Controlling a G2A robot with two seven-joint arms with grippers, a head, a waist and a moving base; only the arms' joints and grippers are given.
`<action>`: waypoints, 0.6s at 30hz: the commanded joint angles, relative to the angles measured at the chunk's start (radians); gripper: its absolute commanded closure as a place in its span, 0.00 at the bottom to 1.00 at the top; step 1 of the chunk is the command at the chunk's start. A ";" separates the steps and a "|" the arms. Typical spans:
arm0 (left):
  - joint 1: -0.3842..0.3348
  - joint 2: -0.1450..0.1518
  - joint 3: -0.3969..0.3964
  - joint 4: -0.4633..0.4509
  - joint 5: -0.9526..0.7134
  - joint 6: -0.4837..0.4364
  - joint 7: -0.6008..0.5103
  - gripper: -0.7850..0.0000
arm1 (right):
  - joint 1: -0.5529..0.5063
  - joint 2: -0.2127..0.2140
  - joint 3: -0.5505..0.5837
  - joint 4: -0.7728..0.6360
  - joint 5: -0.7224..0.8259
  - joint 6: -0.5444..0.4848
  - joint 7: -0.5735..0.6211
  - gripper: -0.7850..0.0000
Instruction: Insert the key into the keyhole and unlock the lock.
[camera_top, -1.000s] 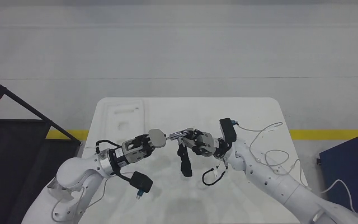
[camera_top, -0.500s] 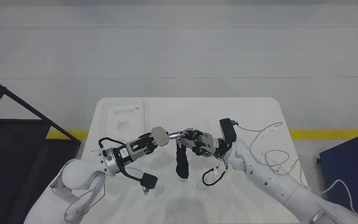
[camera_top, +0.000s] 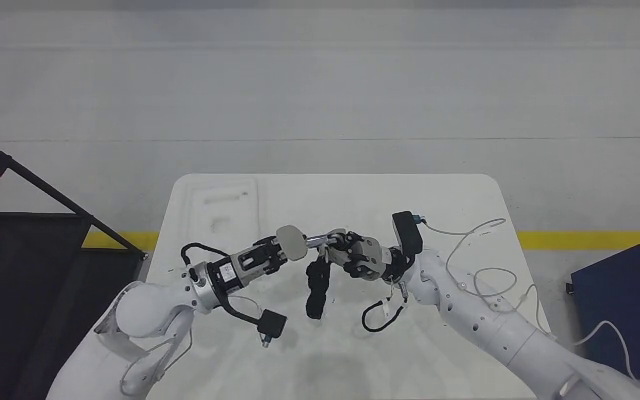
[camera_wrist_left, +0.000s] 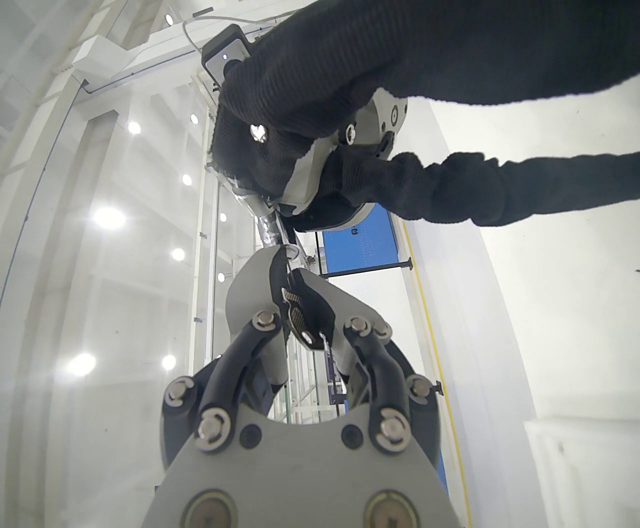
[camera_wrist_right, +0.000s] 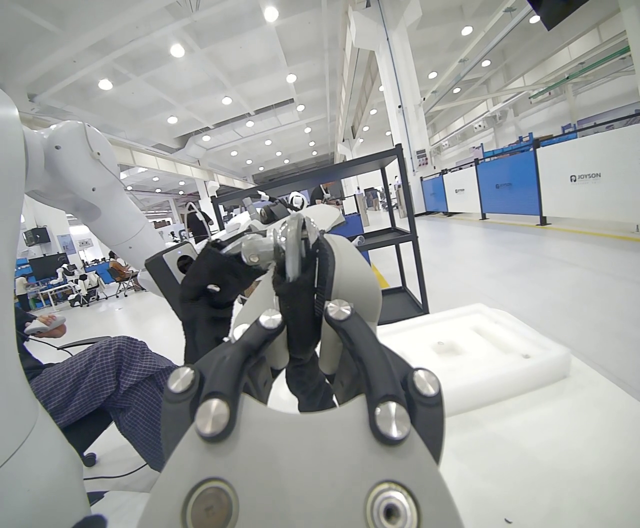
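Above mid-table, we note the left gripper (camera_top: 291, 241) clamped on the key (camera_wrist_left: 301, 316), blade pointing right at the lock (camera_wrist_right: 289, 245), which the right gripper (camera_top: 340, 249) pinches just beside it; whether the tip is inside yet, we cannot tell.

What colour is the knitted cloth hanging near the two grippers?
Black. The knitted cloth shows best in the left wrist view.
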 joint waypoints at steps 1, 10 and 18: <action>-0.007 -0.002 -0.001 0.008 -0.042 0.000 0.017 0.21 | 0.000 0.000 0.000 0.000 0.000 0.000 0.000 1.00; -0.020 -0.006 -0.018 0.062 -0.232 -0.057 0.083 0.00 | 0.000 0.000 0.000 0.000 0.000 0.000 0.000 1.00; 0.012 -0.018 -0.043 0.113 -0.767 -0.397 0.009 0.00 | 0.000 0.000 0.000 0.000 0.000 0.000 0.000 1.00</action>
